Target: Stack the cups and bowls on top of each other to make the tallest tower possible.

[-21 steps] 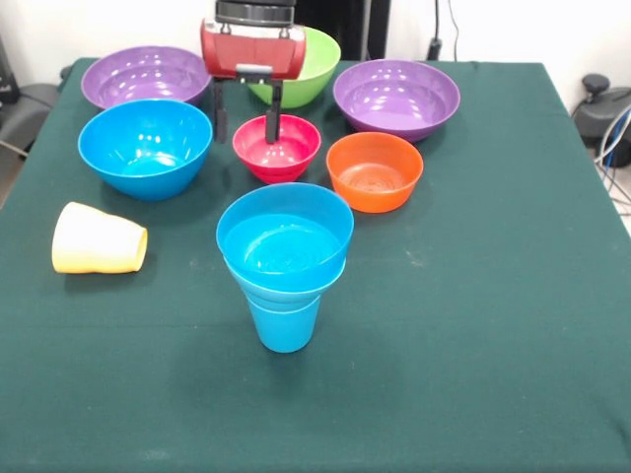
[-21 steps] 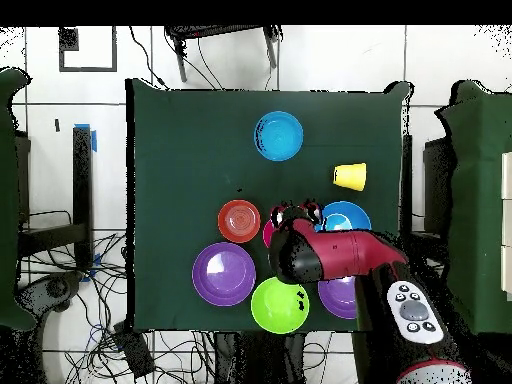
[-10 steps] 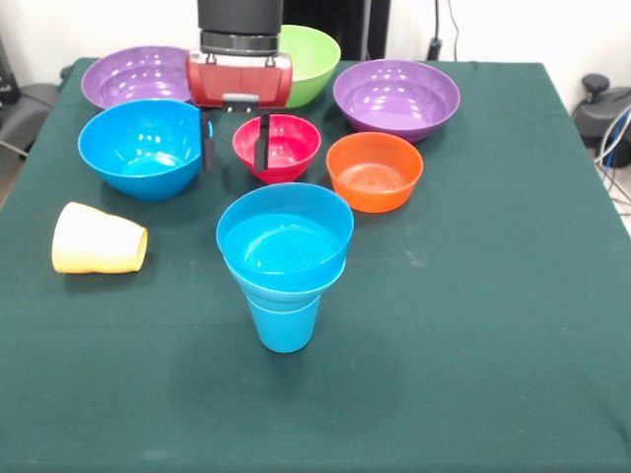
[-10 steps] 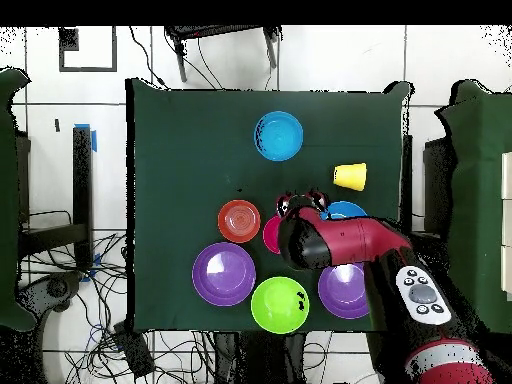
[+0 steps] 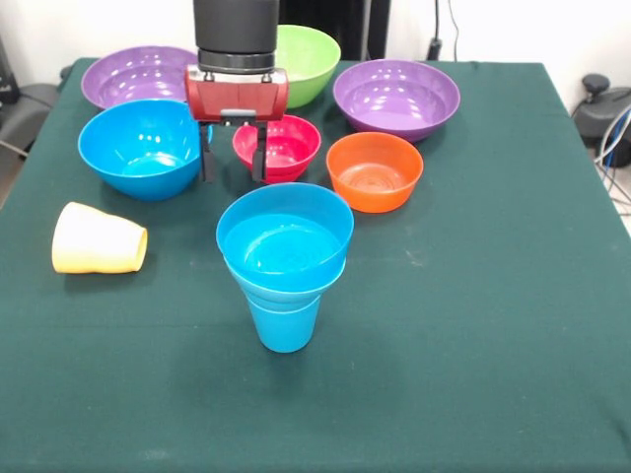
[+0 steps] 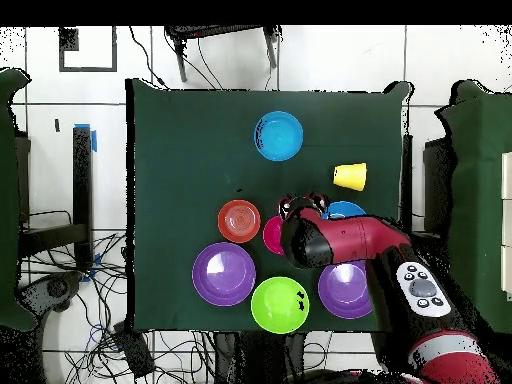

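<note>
The tower stands near the table's middle: a blue tapered cup (image 5: 284, 322) with blue bowls (image 5: 285, 236) nested in its mouth, also seen from above as the tower (image 6: 278, 135). A pale yellow cup (image 5: 99, 238) lies on its side to the left. My gripper (image 5: 233, 163) hangs open and low between the big blue bowl (image 5: 143, 146) and the pink-red bowl (image 5: 288, 146). One finger is close to each rim and nothing is held. In the overhead view the gripper (image 6: 303, 203) and arm cover parts of those two bowls.
An orange bowl (image 5: 375, 169) sits right of the pink-red one. Behind them stand a purple bowl (image 5: 145, 76), a lime green bowl (image 5: 311, 59) and a second purple bowl (image 5: 396, 97). Cables lie on the floor around the table (image 6: 180, 150).
The gripper has shifted from over the pink-red bowl toward the big blue bowl and come lower. It stays open. No cup or bowl has moved.
</note>
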`<state>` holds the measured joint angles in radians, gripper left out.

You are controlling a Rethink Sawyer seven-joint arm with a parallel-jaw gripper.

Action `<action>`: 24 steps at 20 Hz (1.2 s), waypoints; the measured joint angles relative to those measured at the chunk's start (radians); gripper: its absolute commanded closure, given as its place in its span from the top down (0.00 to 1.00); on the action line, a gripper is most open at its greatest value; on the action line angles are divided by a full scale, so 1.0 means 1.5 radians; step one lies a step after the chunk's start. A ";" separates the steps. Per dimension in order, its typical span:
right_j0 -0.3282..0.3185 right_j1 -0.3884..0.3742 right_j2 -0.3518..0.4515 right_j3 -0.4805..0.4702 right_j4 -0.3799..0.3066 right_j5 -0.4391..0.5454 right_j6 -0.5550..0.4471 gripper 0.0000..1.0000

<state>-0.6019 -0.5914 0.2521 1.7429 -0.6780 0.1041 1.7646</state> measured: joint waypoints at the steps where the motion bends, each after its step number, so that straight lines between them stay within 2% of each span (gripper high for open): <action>1: -0.002 0.001 0.000 0.000 -0.005 0.000 0.000 1.00; 13: -0.011 0.001 0.000 0.000 -0.023 0.000 0.000 1.00; 20: -0.027 -0.025 0.000 0.002 -0.023 0.013 0.000 1.00; 24: -0.045 -0.057 0.000 0.016 -0.023 0.017 0.000 1.00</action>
<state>-0.6690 -0.6764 0.2521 1.7667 -0.7118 0.1289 1.7646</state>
